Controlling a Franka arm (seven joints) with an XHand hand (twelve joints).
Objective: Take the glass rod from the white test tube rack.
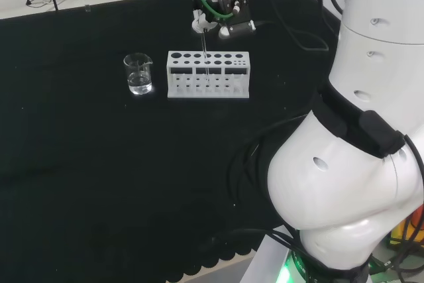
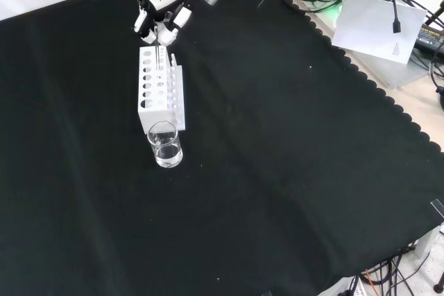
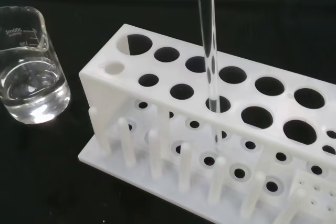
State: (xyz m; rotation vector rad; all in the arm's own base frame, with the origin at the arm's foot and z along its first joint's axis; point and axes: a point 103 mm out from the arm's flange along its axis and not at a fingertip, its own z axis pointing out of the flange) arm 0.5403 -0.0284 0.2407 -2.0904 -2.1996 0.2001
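So here's where I'm at: my hand (image 1: 215,24) is up near the top middle of the head view, just above the white rack (image 1: 209,74), and as far as I can make out my fingers are pinched on the top end of the glass rod (image 1: 205,54). It's thin and clear, so I'm going partly on the wrist view, where the rod (image 3: 209,51) runs straight down through one of the front-row holes of the rack (image 3: 157,103), about in the middle of the row. Its lower end is still down inside the rack, so I'd say the pull-out isn't done yet.

What worries me from here:

- If I lift at any angle instead of straight up, the rod could bind against the rim of its hole and drag the whole rack with it. The rack looks light and isn't pinned to the cloth (image 2: 291,171).
- Glass on smooth fingertips may slip, and the rod could drop back down or tip out sideways once it clears the hole.
- There's a beaker (image 2: 165,145) with some clear liquid just beside the rack's end, lower in the front view. A shoved rack bumps it, and then I've got a spill.
- Side force on a rod that's half in the hole could snap it.
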